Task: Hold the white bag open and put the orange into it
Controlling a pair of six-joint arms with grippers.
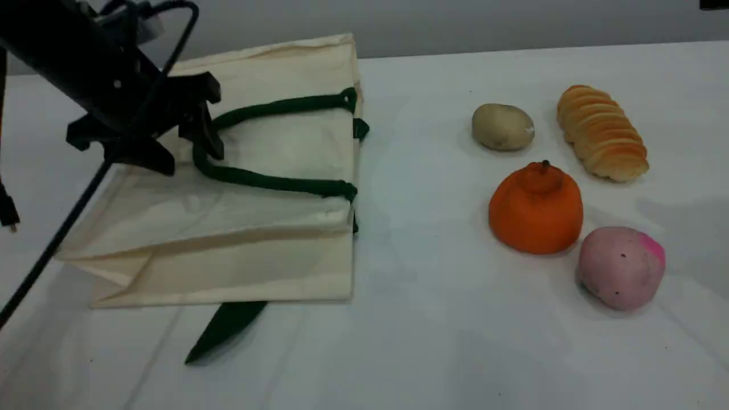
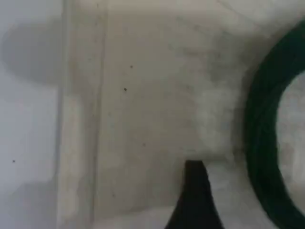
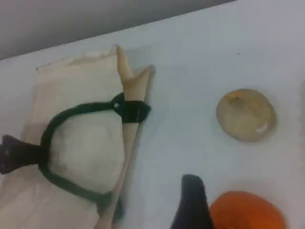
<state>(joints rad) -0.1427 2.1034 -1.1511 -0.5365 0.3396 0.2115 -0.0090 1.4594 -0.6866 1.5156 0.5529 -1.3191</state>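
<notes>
Nearest the scene camera, a dark green strap end (image 1: 225, 327) is seen poking out from under the white bag (image 1: 239, 250), which lies flat and collapsed on the bench (image 1: 433, 319), left half, mouth edge facing right toward the food. Its green rope handle (image 1: 267, 182) is looped on top of the upper panel. The left tool (image 1: 142, 136) is poised low over the bag's left part, just beside the handle loop; fingers are spread, nothing gripped, and whether cloth is touched can't be told. In the left wrist view one fingertip (image 2: 195, 200) is seen against cream fabric w/ the handle curving at right. The orange (image 1: 535, 208) sits on the bench's right half, well apart from the bag, between a potato (image 1: 502, 127) and a pink ball (image 1: 622, 266), w/ a bread loaf (image 1: 602, 132) just beyond. The right tool is barely seen in the scene view; its fingertip (image 3: 193, 205) is shown just beside the orange, released, holding nothing. Handling est.: bag is judged limp, light canvas, apt to fold shut, so it's best taken at the rope handle or upper mouth edge and lifted. Orange is judged light, matte, prob. slightly soft; grip across the widest part, below the knobbed top.
</notes>
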